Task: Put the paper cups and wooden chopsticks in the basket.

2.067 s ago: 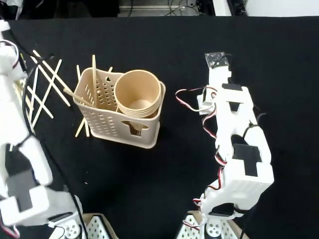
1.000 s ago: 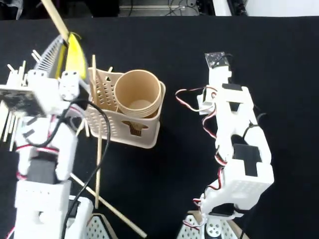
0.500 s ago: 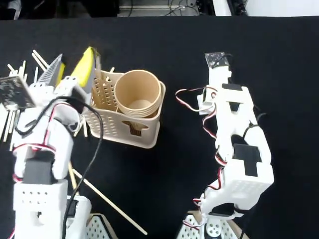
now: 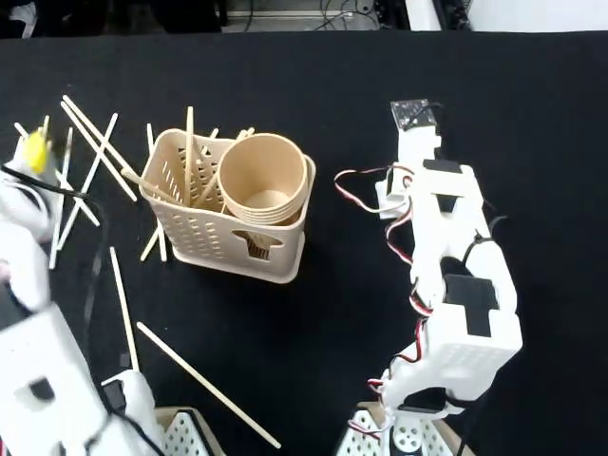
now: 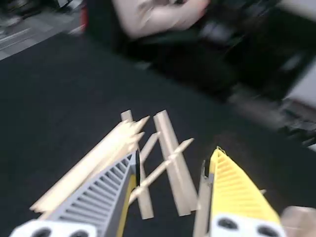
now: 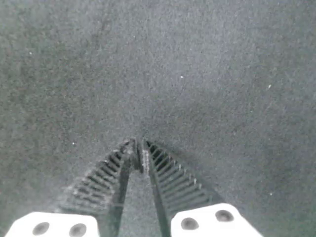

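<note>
A white slotted basket [image 4: 204,228] stands left of the table's middle. Stacked paper cups [image 4: 264,179] sit upright in its right half, and several wooden chopsticks [image 4: 190,142] lean in its left half. More loose chopsticks [image 4: 87,163] lie fanned on the cloth to its left. My left gripper [image 5: 175,155] hangs open and empty high above the table by that pile [image 5: 163,158]; its yellow finger [image 4: 36,150] shows at the table's left edge. My right gripper [image 6: 137,148] is shut on nothing over bare cloth, and it sits right of the basket [image 4: 410,114].
Two single chopsticks lie on the cloth in front of the basket, one short [image 4: 123,309] and one long and slanted [image 4: 204,385]. Another pokes out under the basket's left side [image 4: 157,242]. The right arm's body [image 4: 456,285] fills the right front of the black table.
The left arm swung from the basket's left rim back out to the table's left edge. More chopsticks now stand in the basket. The right arm has not moved.
</note>
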